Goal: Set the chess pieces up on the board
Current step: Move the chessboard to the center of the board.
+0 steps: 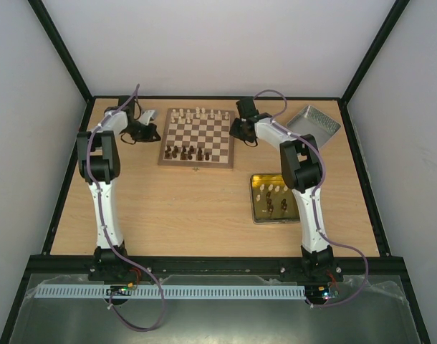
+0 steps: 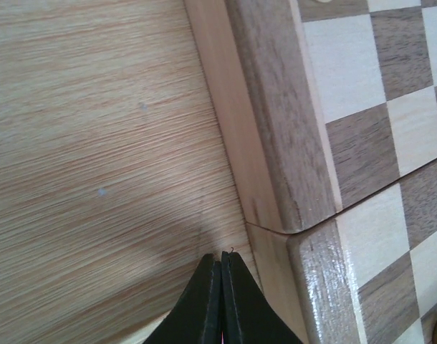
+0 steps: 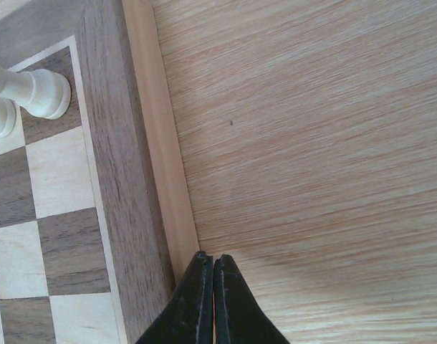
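The board (image 1: 198, 138) lies at the table's far middle. Several cream pieces (image 1: 197, 113) stand along its far row and several dark pieces (image 1: 188, 152) along its near row. More cream and dark pieces (image 1: 273, 198) lie in the yellow tin (image 1: 255, 201). My left gripper (image 1: 148, 132) is shut and empty, its tips (image 2: 221, 256) at the table beside the board's left edge (image 2: 276, 143). My right gripper (image 1: 238, 129) is shut and empty, its tips (image 3: 206, 258) against the board's right edge (image 3: 157, 143). A cream piece (image 3: 32, 89) stands on the corner square there.
A silver tray-like lid (image 1: 313, 123) lies at the far right. A small pale part shows on the left gripper. Black frame posts and rails edge the table.
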